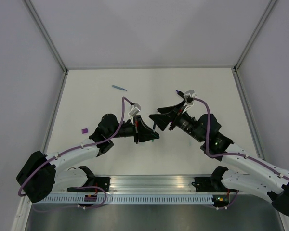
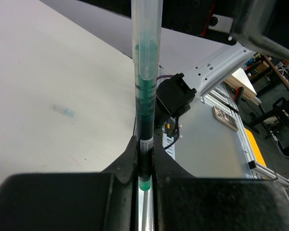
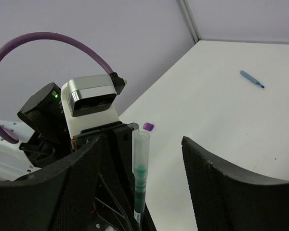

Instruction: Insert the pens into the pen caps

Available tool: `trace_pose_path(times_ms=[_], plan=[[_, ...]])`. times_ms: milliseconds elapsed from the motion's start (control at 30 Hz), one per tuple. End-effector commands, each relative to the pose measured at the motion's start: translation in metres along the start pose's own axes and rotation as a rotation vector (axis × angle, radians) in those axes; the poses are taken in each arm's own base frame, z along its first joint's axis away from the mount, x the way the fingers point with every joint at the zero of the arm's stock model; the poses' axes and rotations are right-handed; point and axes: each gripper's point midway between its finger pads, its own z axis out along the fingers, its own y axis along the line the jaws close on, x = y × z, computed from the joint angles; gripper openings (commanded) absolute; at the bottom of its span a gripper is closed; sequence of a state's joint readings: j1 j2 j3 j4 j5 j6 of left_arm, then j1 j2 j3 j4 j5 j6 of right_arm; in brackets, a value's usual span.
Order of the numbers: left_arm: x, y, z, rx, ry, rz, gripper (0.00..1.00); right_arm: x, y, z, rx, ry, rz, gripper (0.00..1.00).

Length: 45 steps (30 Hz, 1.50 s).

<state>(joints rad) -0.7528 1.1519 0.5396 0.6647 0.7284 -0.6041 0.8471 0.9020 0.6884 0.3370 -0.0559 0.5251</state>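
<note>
Got the left gripper (image 2: 144,159) clamped tight on a thin dark pen (image 2: 145,96) w/ green ink, clear cap (image 3: 141,144) on its far end, held btw both arms. Seeing the right gripper (image 3: 142,144) start to close, jaws spread wide either side of that cap, not touching afaict. Also spotting a thin blue pen (image 1: 119,87) far back on the table (image 1: 207,86), purple cap (image 1: 85,130) near the left edge, and a pale-blue cap (image 2: 64,111) lying apart.

The left arm (image 1: 72,156) and right arm (image 1: 253,163) are showing white shells with black joints; purple cables (image 3: 48,35) are looping to silver-white camera blocks (image 3: 91,96), and the right gripper (image 3: 142,144) is wearing black mesh-textured fingers (image 3: 221,187)
</note>
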Motion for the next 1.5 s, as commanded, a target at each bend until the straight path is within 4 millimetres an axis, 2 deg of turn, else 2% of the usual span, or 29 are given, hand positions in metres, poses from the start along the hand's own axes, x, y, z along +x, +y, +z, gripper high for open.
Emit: trace_pose_path(times_ms=[0,233,500,633,667,700,733,767,867,1033,1267,1367,1467], plan=[[-0.015,-0.014,0.003,0.068,-0.03,0.056,0.02,-0.023,0.008,0.007,-0.004,-0.046,-0.032,0.72],[-0.014,-0.015,0.003,0.079,-0.024,0.059,0.02,-0.029,0.01,0.009,-0.004,-0.062,-0.033,0.68],[-0.014,-0.016,0.003,0.081,-0.022,0.059,0.02,-0.029,0.008,0.005,0.002,-0.067,-0.038,0.58],[-0.015,-0.016,0.003,0.082,-0.03,0.051,0.02,-0.013,0.008,0.003,-0.024,-0.038,-0.003,0.36],[-0.015,-0.017,0.002,0.083,-0.034,0.049,0.02,0.001,0.003,0.0,-0.026,-0.016,0.01,0.23],[-0.017,-0.018,0.002,0.086,-0.04,0.048,0.02,0.004,0.004,-0.001,-0.041,-0.019,0.022,0.16],[-0.019,-0.021,0.001,0.089,-0.054,0.051,0.02,0.021,-0.001,-0.004,-0.042,0.014,0.048,0.02],[-0.021,-0.021,0.0,0.088,-0.065,0.055,0.02,0.027,-0.001,-0.006,-0.049,0.024,0.062,0.0],[-0.032,-0.023,-0.001,0.065,-0.113,0.064,0.02,0.042,0.001,-0.007,-0.082,0.066,0.088,0.0],[-0.054,-0.028,-0.003,0.04,-0.171,0.068,0.02,0.054,-0.002,-0.013,-0.08,0.11,0.091,0.0],[-0.085,-0.02,0.0,-0.047,-0.203,0.094,0.02,0.084,-0.001,-0.021,-0.108,0.202,0.154,0.0],[-0.099,-0.024,0.004,-0.037,-0.219,0.105,0.02,0.092,0.0,-0.024,-0.124,0.23,0.177,0.0],[-0.109,-0.016,0.008,-0.07,-0.233,0.112,0.02,0.095,0.001,-0.028,-0.131,0.233,0.197,0.0]])
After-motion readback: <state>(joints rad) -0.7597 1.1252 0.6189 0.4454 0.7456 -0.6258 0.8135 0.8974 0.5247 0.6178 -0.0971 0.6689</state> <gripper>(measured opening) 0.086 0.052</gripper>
